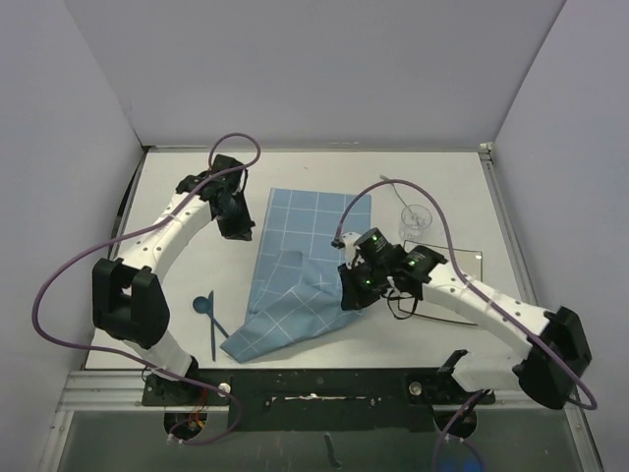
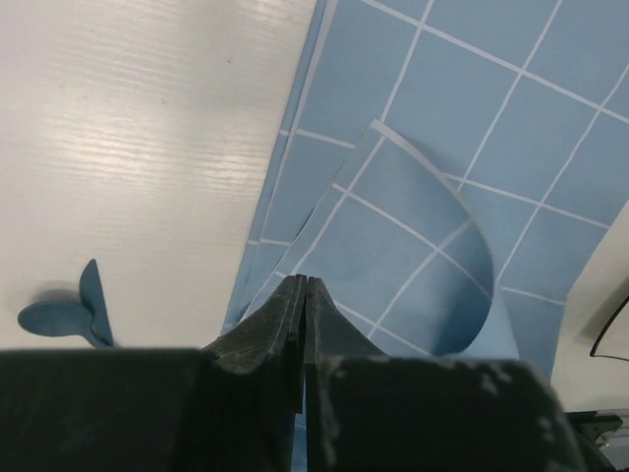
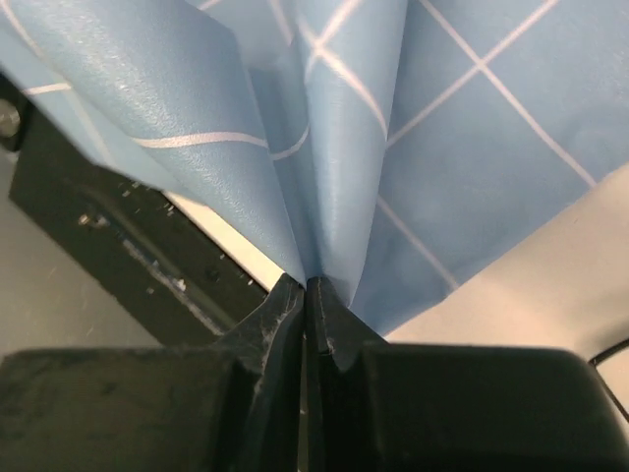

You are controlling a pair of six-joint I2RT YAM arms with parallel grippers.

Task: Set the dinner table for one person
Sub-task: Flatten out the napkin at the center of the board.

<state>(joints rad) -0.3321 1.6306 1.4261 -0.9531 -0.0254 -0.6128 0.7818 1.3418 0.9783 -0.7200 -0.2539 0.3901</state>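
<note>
Where bare, dinner table point(image 1: 314, 169) glossy white.

Our white arms point(image 1: 177, 226), black joints point(image 1: 123, 295)
Purple cables point(image 1: 241, 137) looped off both; our left gripper point(image 2: 303, 285) and right gripper point(image 3: 305, 285) were black and scuffed.

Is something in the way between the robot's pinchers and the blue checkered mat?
Nothing visible. The left gripper is shut and empty, and the right gripper is shut on the blue mat. On the dinner table, a blue spoon lies beside the mat's near left corner and a glass stands off to its right.
</note>
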